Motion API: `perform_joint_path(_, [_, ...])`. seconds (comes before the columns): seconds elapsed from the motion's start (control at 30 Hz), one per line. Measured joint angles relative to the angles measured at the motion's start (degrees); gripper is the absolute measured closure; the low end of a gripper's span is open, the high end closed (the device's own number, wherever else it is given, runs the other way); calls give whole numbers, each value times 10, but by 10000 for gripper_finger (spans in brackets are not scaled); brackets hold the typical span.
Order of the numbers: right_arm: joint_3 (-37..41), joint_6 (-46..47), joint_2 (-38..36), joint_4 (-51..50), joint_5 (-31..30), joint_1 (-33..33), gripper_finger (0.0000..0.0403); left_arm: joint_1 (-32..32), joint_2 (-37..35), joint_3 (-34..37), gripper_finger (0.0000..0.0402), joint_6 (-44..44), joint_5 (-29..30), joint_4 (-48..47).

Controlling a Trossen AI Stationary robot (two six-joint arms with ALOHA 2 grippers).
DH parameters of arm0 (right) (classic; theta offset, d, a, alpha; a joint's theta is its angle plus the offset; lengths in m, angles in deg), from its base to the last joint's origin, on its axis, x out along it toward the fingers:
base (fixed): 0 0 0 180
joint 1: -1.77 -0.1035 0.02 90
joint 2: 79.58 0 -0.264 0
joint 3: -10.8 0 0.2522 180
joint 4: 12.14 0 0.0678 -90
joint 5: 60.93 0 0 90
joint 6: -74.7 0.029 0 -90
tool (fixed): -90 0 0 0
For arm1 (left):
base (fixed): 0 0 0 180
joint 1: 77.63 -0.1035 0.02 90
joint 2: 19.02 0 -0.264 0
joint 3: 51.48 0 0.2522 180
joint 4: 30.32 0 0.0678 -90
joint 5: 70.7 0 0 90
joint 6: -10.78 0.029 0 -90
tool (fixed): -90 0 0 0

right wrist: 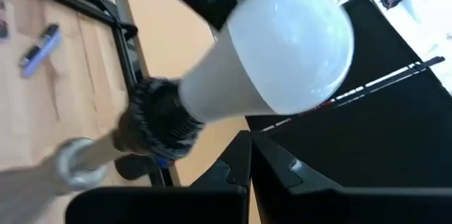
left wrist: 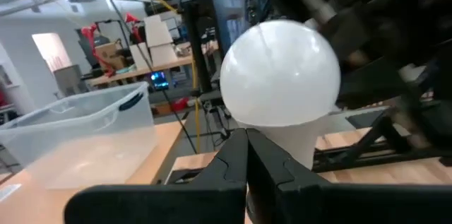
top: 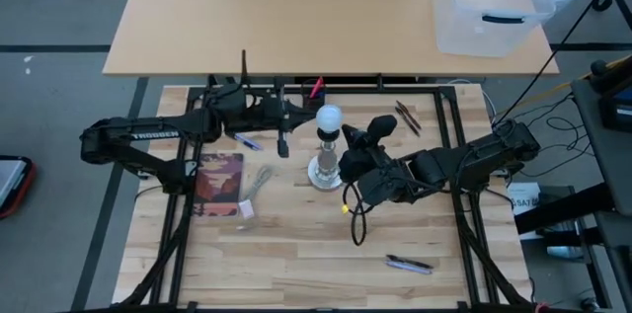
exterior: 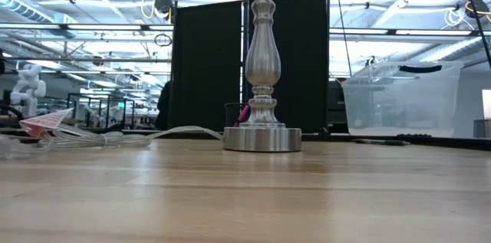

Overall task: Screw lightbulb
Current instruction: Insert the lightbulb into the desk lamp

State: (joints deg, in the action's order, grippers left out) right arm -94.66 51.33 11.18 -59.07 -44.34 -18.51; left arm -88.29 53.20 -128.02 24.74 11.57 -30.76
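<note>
From above, the lightbulb (top: 329, 117) sits on top of the silvery lamp stand (top: 325, 167) in the middle of the wooden desk (top: 296, 254). The left tool (top: 283, 141) is just beside the bulb on one side, and its fingers are pressed together with nothing in them. The right tool (top: 353, 141) is just beside the bulb on the other side, also pressed together and holding nothing. A blue pen (top: 408, 264) lies well away from the right tool. A reddish book (top: 218, 181) and a white cord (top: 259, 183) lie near the left tool.

From the desk's level, the stand (exterior: 261, 82) is upright on its round foot. The bulb is above the top edge and cannot be seen. A clear plastic box (exterior: 402, 97) is far behind.

From the left wrist, the bulb (left wrist: 280, 75) is big and round, right past the tips of the closed left tool (left wrist: 246, 139).

From the right wrist, the bulb (right wrist: 275, 58) sits in a dark socket (right wrist: 159, 125), just past the tips of the closed right tool (right wrist: 250, 141).
</note>
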Motion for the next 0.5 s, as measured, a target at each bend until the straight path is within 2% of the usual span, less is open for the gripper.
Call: perform_joint_path(0.5, [0,-54,0,23,0,67,403,31,-33,0,402,12,-2,-25])
